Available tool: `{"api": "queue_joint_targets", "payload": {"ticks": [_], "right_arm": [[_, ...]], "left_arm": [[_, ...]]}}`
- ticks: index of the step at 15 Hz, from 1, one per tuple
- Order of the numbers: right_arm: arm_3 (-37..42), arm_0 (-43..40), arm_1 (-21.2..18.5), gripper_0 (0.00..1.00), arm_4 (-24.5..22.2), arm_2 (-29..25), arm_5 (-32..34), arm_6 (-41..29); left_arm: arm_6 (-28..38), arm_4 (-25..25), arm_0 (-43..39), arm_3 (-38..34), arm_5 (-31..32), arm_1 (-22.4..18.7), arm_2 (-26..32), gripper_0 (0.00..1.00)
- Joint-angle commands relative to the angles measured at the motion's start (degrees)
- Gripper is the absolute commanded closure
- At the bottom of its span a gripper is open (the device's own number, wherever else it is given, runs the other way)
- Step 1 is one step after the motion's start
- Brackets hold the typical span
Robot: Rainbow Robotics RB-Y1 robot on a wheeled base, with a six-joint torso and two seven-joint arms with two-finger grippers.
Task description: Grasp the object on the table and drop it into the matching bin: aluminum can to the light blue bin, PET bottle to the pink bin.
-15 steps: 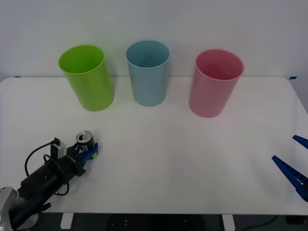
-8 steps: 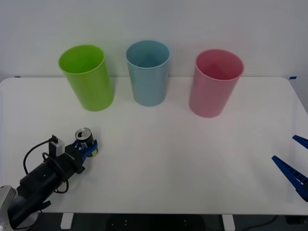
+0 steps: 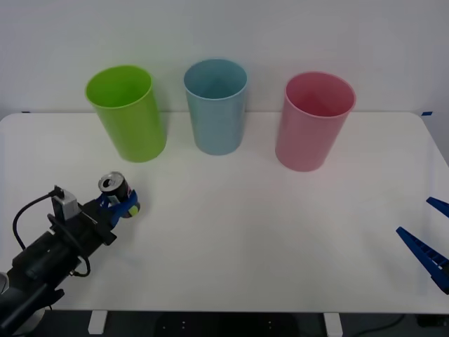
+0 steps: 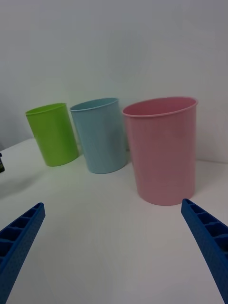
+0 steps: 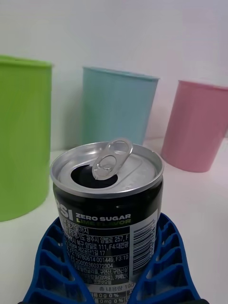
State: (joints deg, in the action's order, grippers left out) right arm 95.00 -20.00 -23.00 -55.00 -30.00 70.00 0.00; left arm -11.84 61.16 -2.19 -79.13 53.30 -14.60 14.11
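The aluminum can [image 3: 114, 191], small and dark grey with a silver top, is held upright by my left gripper [image 3: 121, 206], shut on it, above the table [image 3: 231, 210] at the front left. The left wrist view shows the can [image 5: 108, 209] close up with its open pull-tab, clasped between the blue fingers [image 5: 159, 256]. The light blue bin [image 3: 216, 105] stands at the back centre, the pink bin [image 3: 313, 119] to its right. My right gripper [image 3: 428, 249] waits open at the table's right front edge, its blue fingers [image 4: 209, 242] spread wide.
A lime green bin [image 3: 128, 111] stands left of the light blue one, just behind the lifted can. The three bins [image 4: 102, 135] form a row along the table's back. A white wall rises behind them.
My left gripper has risen and moved slightly to the left with the can in it. The right arm and the bins have stayed put.
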Motion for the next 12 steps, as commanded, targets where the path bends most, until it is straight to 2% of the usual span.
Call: {"api": "queue_joint_targets", "payload": {"ticks": [1, 5, 9, 12], "right_arm": [[0.0, 0.0, 0.0, 0.00, 0.0, 0.0, 0.0, 0.0], [0.0, 0.0, 0.0, 0.00, 0.0, 0.0, 0.0, 0.0], [0.0, 0.0, 0.0, 0.00, 0.0, 0.0, 0.0, 0.0], [0.0, 0.0, 0.0, 0.00, 0.0, 0.0, 0.0, 0.0]], "left_arm": [[5.0, 0.0, -1.5, -6.1, 0.0, -0.1, -0.4, 1.00], [10.5, 0.1, -1.1, -12.1, -1.3, -0.1, -1.4, 1.00], [11.4, 0.1, 0.6, -16.8, -8.4, -0.1, -4.6, 1.00], [12.5, 0.0, 2.9, -17.2, -10.9, -0.1, -3.8, 1.00]]}}
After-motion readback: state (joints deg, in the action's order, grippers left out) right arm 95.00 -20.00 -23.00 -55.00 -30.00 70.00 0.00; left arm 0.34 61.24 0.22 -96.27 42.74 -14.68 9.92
